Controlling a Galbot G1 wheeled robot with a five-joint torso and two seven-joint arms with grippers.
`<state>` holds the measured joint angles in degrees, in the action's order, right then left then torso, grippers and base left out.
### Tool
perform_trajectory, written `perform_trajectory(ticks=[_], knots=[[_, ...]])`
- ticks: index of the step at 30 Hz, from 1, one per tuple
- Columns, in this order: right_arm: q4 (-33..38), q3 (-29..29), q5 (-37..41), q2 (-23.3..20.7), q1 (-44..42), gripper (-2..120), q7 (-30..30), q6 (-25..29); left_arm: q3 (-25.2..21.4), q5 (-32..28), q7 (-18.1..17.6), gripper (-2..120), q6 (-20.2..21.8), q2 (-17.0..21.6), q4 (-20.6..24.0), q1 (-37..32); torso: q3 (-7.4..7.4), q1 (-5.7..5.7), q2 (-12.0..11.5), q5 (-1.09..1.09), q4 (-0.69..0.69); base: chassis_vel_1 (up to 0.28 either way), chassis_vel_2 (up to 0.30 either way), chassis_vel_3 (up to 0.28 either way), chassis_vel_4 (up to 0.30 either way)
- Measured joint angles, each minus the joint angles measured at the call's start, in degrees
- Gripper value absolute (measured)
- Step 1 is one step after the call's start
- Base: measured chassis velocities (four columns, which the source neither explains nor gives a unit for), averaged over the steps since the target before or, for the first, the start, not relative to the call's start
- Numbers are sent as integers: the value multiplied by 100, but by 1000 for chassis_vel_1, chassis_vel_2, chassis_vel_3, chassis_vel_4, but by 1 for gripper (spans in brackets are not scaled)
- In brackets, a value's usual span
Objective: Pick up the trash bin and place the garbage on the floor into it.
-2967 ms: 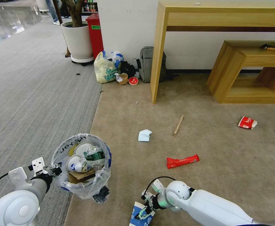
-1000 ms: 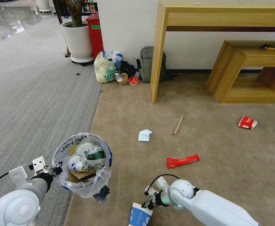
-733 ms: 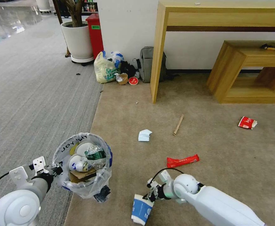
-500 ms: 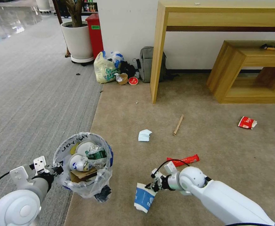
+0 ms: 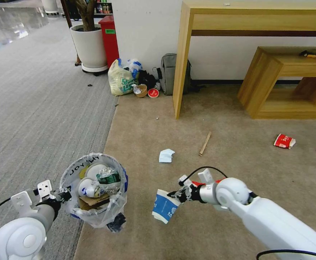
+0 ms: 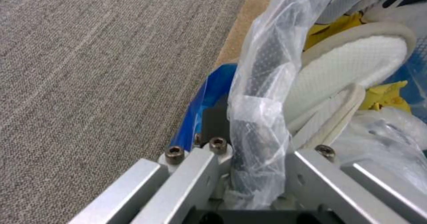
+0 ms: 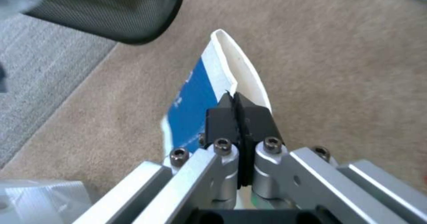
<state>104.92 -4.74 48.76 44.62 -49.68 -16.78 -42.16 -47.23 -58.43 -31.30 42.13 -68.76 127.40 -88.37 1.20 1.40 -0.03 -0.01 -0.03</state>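
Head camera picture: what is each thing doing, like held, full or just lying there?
Trash bin: held up, partly full.
Left end effector: shut on the bin's rim.
Paper cup: pinched at its rim, lifted.
Right end effector: shut on the cup.
Tissue: lying on carpet.
Stick: lying on carpet.

a grey backpack (image 5: 168, 73) is leaning against the white wall beside the leg of a tall wooden bench (image 5: 184, 61). a yellowish tied shopping bag (image 5: 120, 81) is sitting near a red box (image 5: 109, 39) and a white planter (image 5: 89, 47). a low wooden shelf (image 5: 287, 83) is standing at the right.
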Motion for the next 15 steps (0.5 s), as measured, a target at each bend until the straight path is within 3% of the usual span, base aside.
perform_trajectory(ticks=[8,15], knots=[[521,702,235,-494,-271,0,0,2,-20,-10,26,0,0,3,-121,75,0,0,0,0,1,0,0,0,0],[864,1227,350,-634,-470,0,17,2,-26,3,70,0,0,9,-225,107,0,0,0,0,0,0,0,0,0]])
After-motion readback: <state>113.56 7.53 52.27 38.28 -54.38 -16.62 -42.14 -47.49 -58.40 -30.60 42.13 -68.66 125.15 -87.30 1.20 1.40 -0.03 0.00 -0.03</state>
